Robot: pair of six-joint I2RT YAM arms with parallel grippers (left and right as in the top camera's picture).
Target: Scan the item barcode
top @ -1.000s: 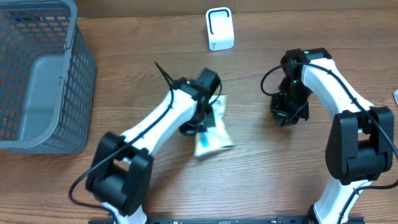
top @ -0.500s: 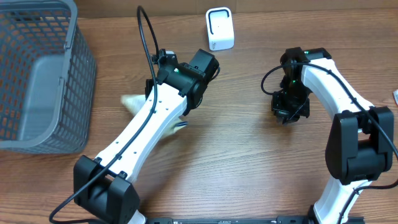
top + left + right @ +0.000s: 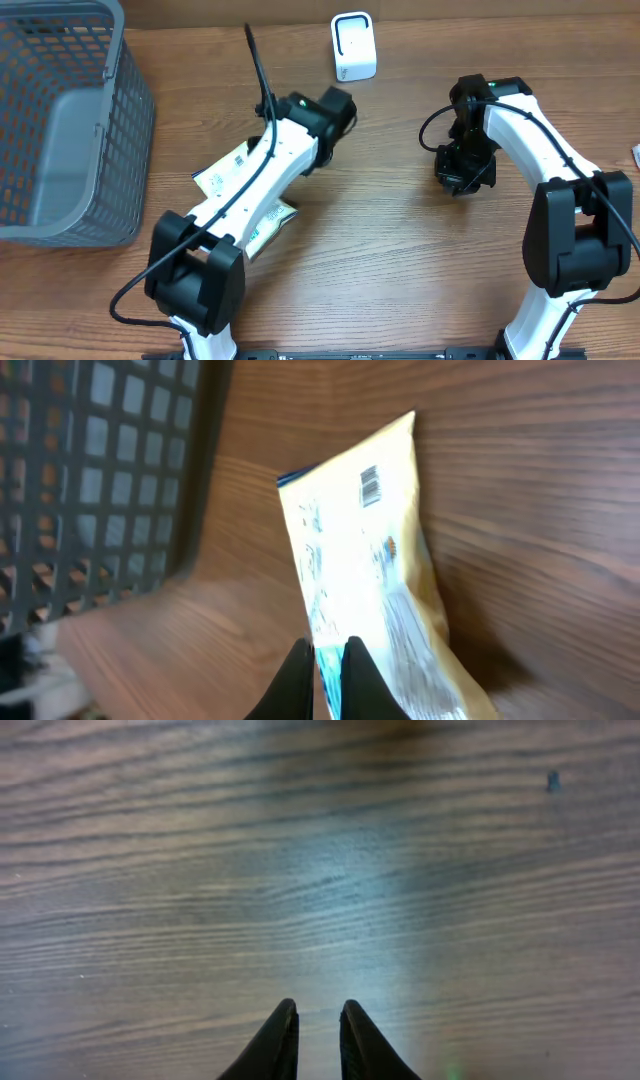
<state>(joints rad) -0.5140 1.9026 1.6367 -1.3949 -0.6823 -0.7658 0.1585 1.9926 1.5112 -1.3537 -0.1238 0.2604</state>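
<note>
From above, the left arm (image 3: 285, 160) reaches across the table (image 3: 400, 280) with the packet (image 3: 228, 170) lying low beneath it, between the basket (image 3: 135, 140) and the arm's elbow. I can't see its fingers from here. The scanner (image 3: 353, 45) stands at the far edge, well apart from the packet. The right gripper (image 3: 462, 180) hangs over bare wood off to the side.

The left wrist view shows the left gripper (image 3: 326, 650) shut and empty above the packet's near edge. The bag stretches away from it, and the barcode (image 3: 371, 485) sits near the far corner, facing the camera.

In the right wrist view the right gripper's jaws are nearly together, with nothing between them.

The worry, to my eye, is the pinch to come: the bag is floppy and lies loose on the table, so a quick grab could let it slip or fold. The barcode sits at the far end, which once lifted may droop or turn away from the scanner's window and give no read.
</note>
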